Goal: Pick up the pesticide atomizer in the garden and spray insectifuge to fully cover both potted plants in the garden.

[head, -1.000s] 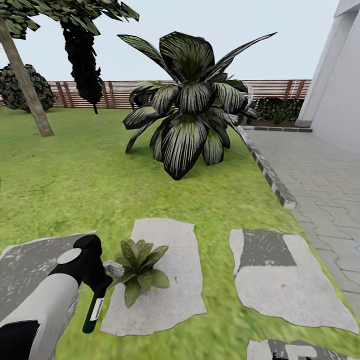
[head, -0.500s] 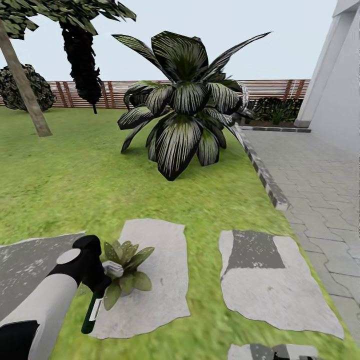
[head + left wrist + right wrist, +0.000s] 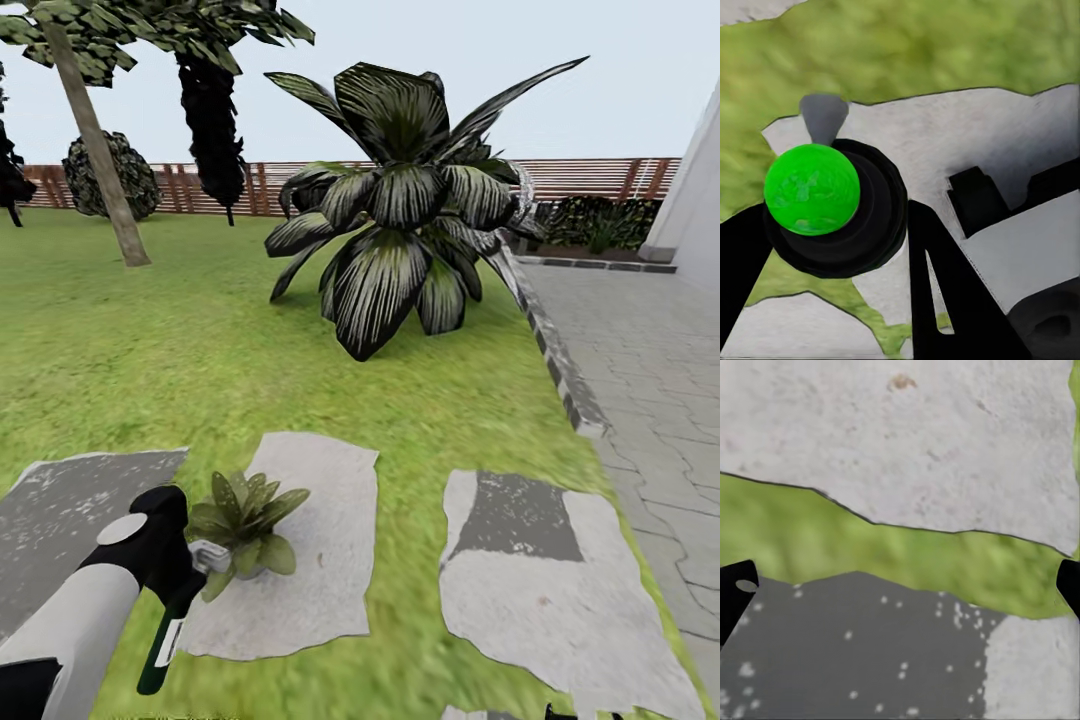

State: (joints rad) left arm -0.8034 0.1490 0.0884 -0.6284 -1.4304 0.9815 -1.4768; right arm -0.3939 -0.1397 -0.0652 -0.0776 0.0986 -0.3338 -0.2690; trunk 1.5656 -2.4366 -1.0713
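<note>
Holding the pesticide atomizer, the left gripper is clamped around its body, trigger head near the potted plant. Plant: on a grey stepping stone. Striped bush: well beyond the plant. Right gripper: fingertips spread wide, nothing between them, above stone and grass.

Lawn with stepping stones, potted plant
</note>
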